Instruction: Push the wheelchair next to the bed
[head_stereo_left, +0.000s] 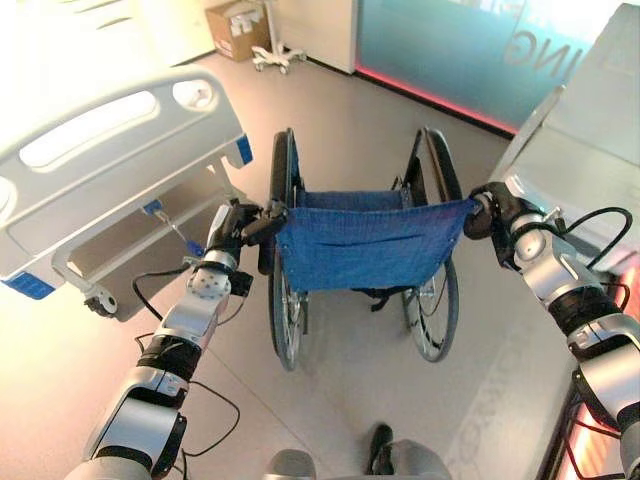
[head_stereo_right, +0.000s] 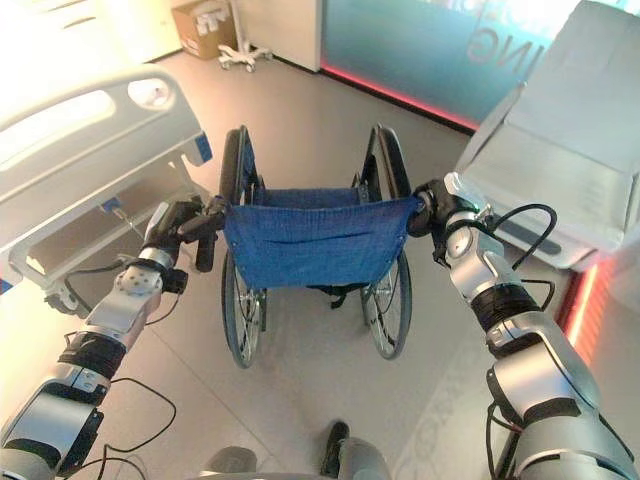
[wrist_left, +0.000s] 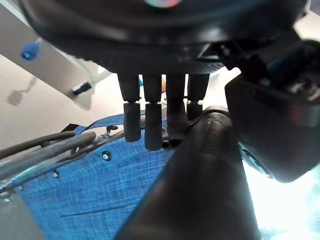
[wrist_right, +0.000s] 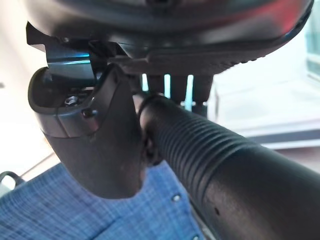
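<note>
Beside the bed (head_stereo_left: 110, 170), blue-backed wheelchair (head_stereo_left: 360, 240), left hand (head_stereo_left: 232, 228) and right hand (head_stereo_left: 487, 212) each clasping a push handle

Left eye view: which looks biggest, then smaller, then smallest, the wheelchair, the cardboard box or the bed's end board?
1. Bed's end board, nearer the camera.
2. Wheelchair.
3. Cardboard box, far away, so it looks small.

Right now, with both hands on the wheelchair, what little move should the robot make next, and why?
Probably a gentle push forward, steering slightly left. The left hand and right hand are each curled round a black push handle of the blue-backed wheelchair, and the grey-railed hospital bed lies ahead on the left, with open floor between them.
</note>
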